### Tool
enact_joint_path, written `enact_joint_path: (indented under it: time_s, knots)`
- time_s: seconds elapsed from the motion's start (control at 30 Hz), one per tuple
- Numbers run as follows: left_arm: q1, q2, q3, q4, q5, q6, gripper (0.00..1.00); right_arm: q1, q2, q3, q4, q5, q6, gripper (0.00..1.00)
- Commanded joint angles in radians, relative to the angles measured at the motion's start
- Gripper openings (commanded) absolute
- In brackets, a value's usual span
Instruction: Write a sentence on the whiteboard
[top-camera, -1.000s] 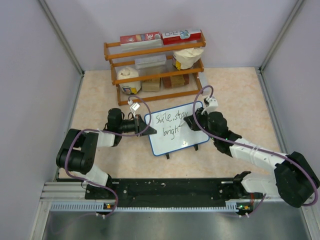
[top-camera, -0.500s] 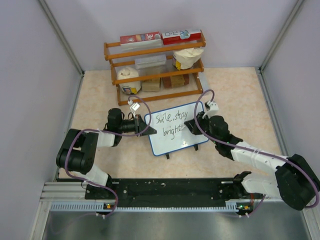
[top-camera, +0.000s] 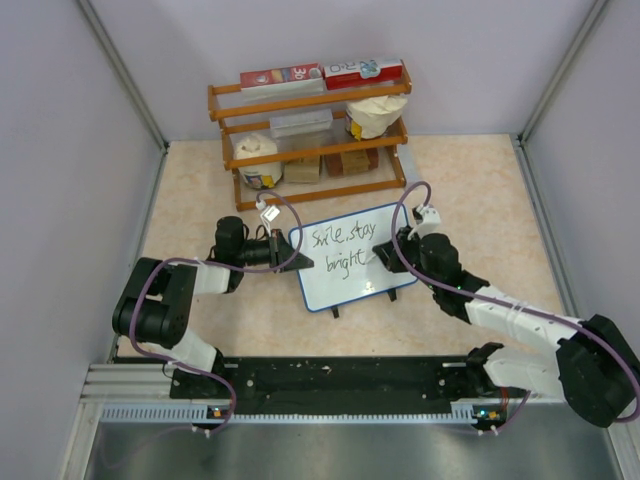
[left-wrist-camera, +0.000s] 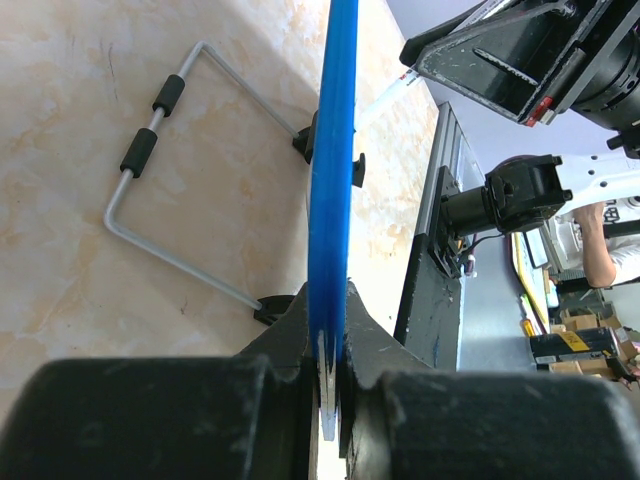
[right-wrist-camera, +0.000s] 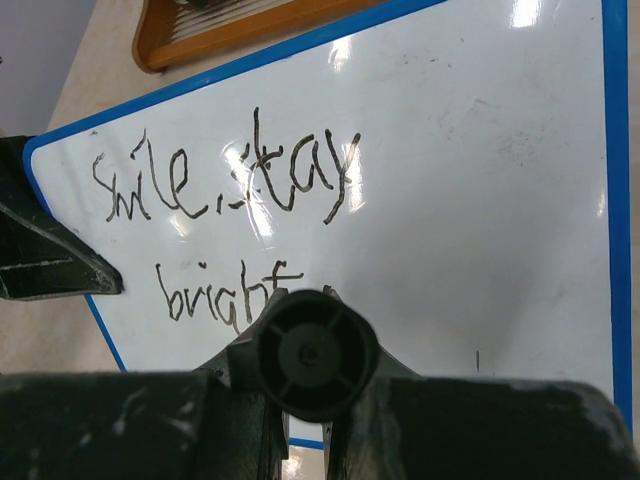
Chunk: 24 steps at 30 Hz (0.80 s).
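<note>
The whiteboard (top-camera: 352, 258), white with a blue frame and black feet, stands tilted mid-table. My left gripper (top-camera: 297, 256) is shut on its left edge; the left wrist view shows the blue edge (left-wrist-camera: 333, 180) clamped between the fingers. The sentence (right-wrist-camera: 225, 215) reads "smile, stay" above "bright" in black marker. My right gripper (top-camera: 385, 252) is shut on a black marker (right-wrist-camera: 314, 352), seen end-on, with its tip toward the board just right of "bright". The tip is hidden, so I cannot tell if it touches.
A wooden shelf rack (top-camera: 310, 135) with boxes, a cup and tissue stands behind the board. The board's wire stand (left-wrist-camera: 160, 190) rests on the tabletop behind it. Grey walls close the sides.
My right gripper has slid slightly down along the board's right side with the marker. The word "bright" has gained its final stroke. The left arm has not moved.
</note>
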Motion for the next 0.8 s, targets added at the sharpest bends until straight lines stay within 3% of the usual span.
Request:
enact_joint_path:
  time_s: [0.0,0.77]
  knots:
    - [-0.001,0.017,-0.008,-0.034,-0.072,0.054,0.00,-0.010,-0.012,0.028,-0.035,0.065,-0.033,0.00]
    - [-0.001,0.010,-0.009,-0.037,-0.075,0.057,0.00,-0.065,-0.213,0.049,-0.115,0.002,-0.021,0.00]
